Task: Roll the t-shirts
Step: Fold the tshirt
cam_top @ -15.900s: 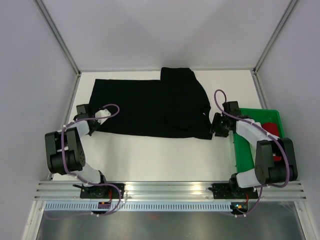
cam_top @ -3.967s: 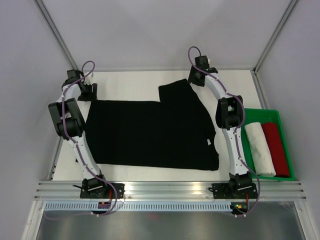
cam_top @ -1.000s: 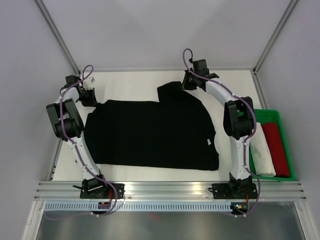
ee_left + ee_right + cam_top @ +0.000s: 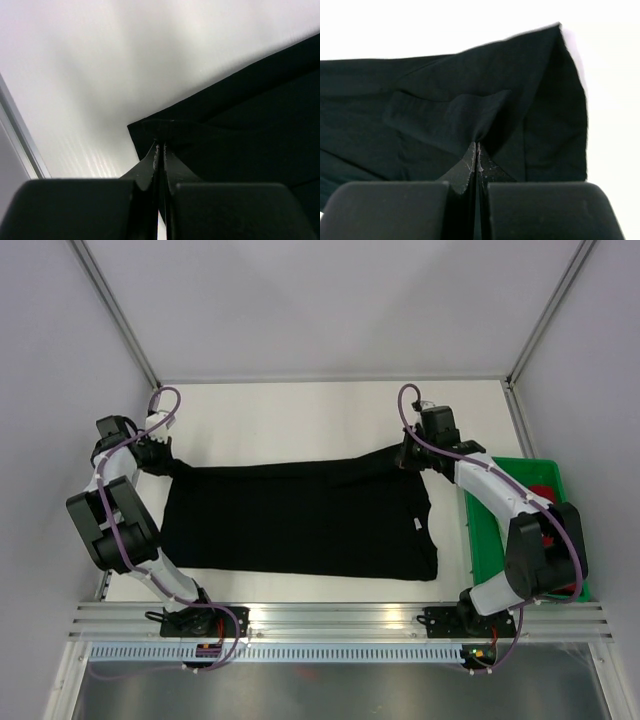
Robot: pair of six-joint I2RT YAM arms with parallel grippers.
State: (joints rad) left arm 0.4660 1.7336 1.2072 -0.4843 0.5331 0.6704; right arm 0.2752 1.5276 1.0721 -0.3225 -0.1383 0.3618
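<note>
Left tool [image 4: 163, 462] pinched tight on the far-left corner of the black short-sleeved cloth t-shirt [image 4: 300, 520]; right tool [image 4: 404, 458] clamped on its far-right edge. Shirt lies flat mid-frame on the white worktop [image 4: 290, 410], far edge folded. Both arms bent inward, frame left and right.

Both tools, left tool [image 4: 165, 462] and right tool [image 4: 405, 457], pinch the black t-shirt's [image 4: 300, 520] far corners on the white tabletop [image 4: 290, 415].
</note>
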